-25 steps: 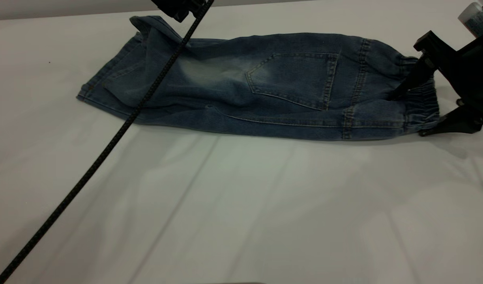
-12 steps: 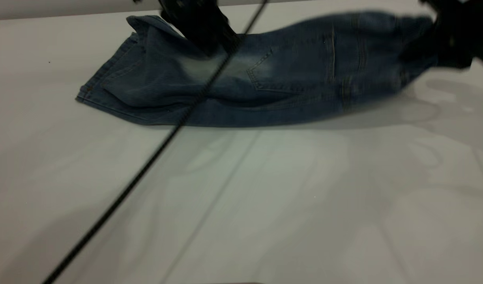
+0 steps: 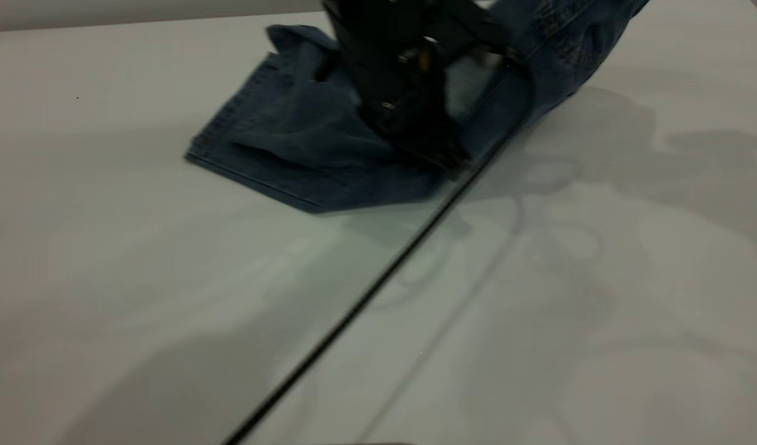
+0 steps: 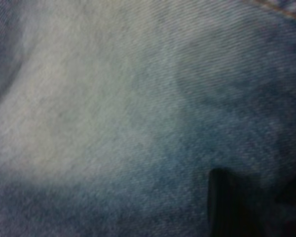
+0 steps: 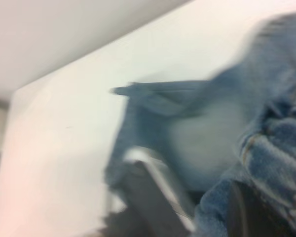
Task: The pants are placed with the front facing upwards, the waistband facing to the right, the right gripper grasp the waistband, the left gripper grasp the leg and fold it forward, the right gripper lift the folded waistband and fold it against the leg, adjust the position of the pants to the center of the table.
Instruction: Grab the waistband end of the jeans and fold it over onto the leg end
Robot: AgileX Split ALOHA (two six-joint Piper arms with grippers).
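Right gripper (image 5: pixel 202 217) is up high with the waistband (image 5: pixel 281 143) bunched in its jaws, as far as its own camera shows: gathered denim sits right between the two fingers, so I'd call it closed on the cloth, though the blur leaves some doubt. Below it and towards the other arm, the pants (image 3: pixel 292 154) slope down from that raised end to the table (image 3: pixel 539 309), where the leg hems lie flat on the far side from the gripper. Left gripper (image 3: pixel 428 142) is planted on the middle of the pants, directly under the line of the fold, and its camera sees nothing but the pale patch (image 4: pixel 79 98) up close; its fingers stand part open. A black cable (image 3: pixel 354 309) runs from that arm across the table towards the near edge. To my eye the step in hand is carrying the waistband over onto the legs. To do it well, the right gripper should travel in an arc over the left one, high enough that the cloth hangs free and doesn't drag the legs along, then come down so the waistband lands square on the hems, not skewed to one side. The left gripper needs to get clear before the cloth drops on it, and the release should come only once the denim rests flat
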